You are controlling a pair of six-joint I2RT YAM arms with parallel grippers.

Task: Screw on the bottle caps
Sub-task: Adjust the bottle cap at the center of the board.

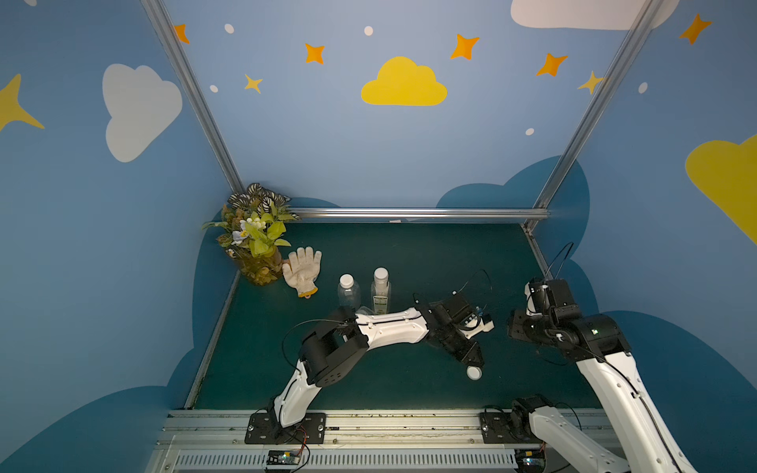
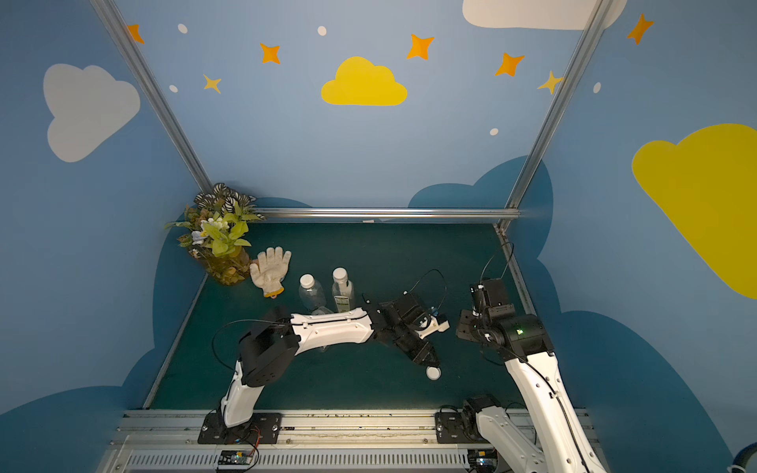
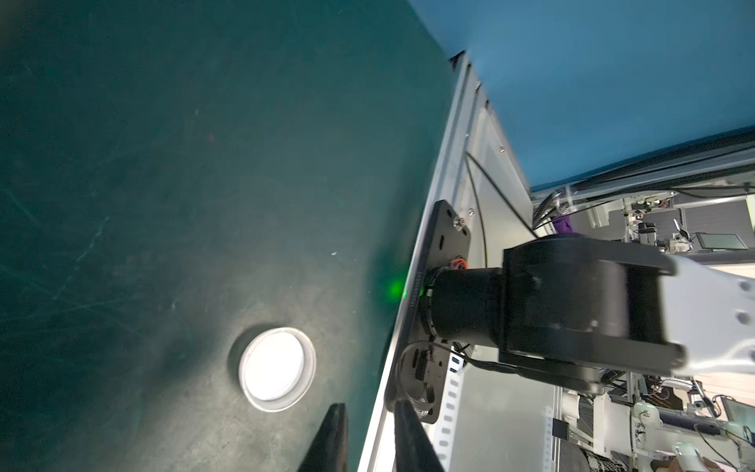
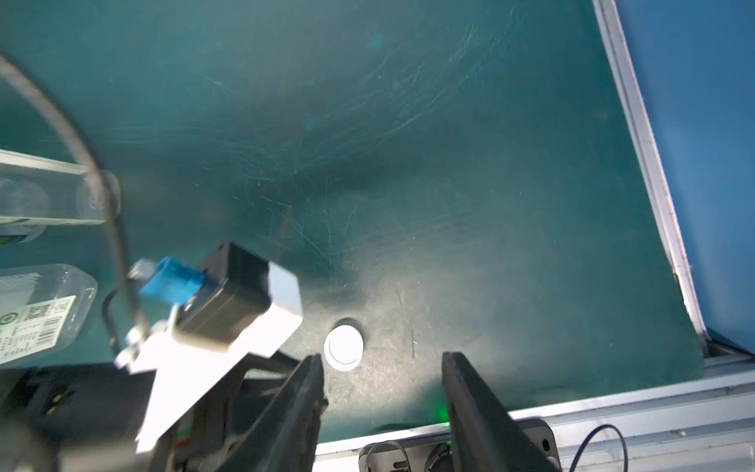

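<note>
2 bottles stand upright on the worktop (image 1: pixel 409 254), necks up, long axes vertical, each capped: the round bottle (image 1: pixel 348 291) just beside the glove (image 1: pixel 302 270), the slim labelled bottle (image 1: pixel 381 291) next beyond it. 1 loose cap (image 1: pixel 474 372) lies flat, well apart from the glove. Left claw (image 3: pixel 369 408): slightly parted, empty, tips near the loose cap. Right claw (image 4: pixel 382 359): spread, empty, farther from the glove than that cap

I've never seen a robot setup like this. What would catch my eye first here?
Probably the left arm stretched across the green table, its hand open right beside a loose white cap near the front. Behind it stand a round bottle and a slim labelled bottle, both capped; a plant and white glove sit in the far left corner.
</note>
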